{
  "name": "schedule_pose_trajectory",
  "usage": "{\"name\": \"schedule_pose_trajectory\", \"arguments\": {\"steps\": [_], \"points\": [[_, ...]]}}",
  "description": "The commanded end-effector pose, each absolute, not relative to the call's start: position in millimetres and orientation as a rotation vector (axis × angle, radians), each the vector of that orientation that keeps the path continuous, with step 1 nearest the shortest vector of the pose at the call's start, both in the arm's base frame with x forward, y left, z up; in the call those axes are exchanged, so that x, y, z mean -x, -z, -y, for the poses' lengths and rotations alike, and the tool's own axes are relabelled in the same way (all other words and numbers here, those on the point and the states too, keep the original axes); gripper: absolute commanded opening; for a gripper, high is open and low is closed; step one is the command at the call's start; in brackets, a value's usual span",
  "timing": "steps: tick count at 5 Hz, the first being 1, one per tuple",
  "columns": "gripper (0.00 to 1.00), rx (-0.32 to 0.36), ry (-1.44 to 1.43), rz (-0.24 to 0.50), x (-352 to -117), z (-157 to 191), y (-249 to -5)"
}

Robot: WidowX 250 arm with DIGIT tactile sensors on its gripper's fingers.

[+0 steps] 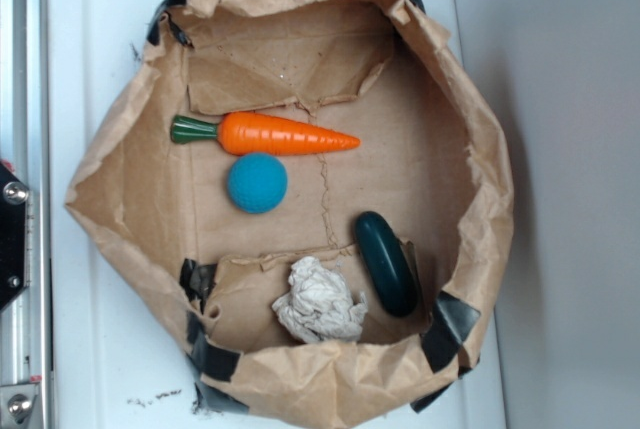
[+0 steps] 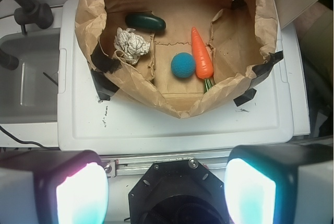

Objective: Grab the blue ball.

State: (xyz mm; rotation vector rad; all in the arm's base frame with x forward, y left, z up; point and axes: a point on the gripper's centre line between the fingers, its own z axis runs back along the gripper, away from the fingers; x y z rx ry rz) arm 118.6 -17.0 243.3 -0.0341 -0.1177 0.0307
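So the gripper (image 2: 166, 185) is spread wide apart with nothing between the fingers, parked well back from the brown paper bag (image 1: 120, 149). The blue ball (image 1: 257, 183) sits on the bag floor, right next to the orange carrot (image 1: 275, 135), nearly touching it. That's my worry: coming down, one finger could land on the carrot, and the ball could roll away. The tall crumpled bag walls could also snag the arm. The white paper wad (image 1: 320, 301) and dark green cucumber (image 1: 386, 261) sit well clear.
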Motion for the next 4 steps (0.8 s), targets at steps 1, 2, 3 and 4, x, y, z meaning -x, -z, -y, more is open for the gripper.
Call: {"name": "schedule_pose_trajectory", "arguments": {"steps": [1,2,3,4], "points": [[1.0,0.034,-0.031,0.118,-118.6,17.0,-243.3],[1.0,0.077,-0.067,0.105,-128.4,32.4,-249.4],[1.0,0.097,-0.117,0.064,-155.1,24.4,-242.0],[1.0,0.11,-0.129,0.066,-171.4,15.9,-232.1]]}}
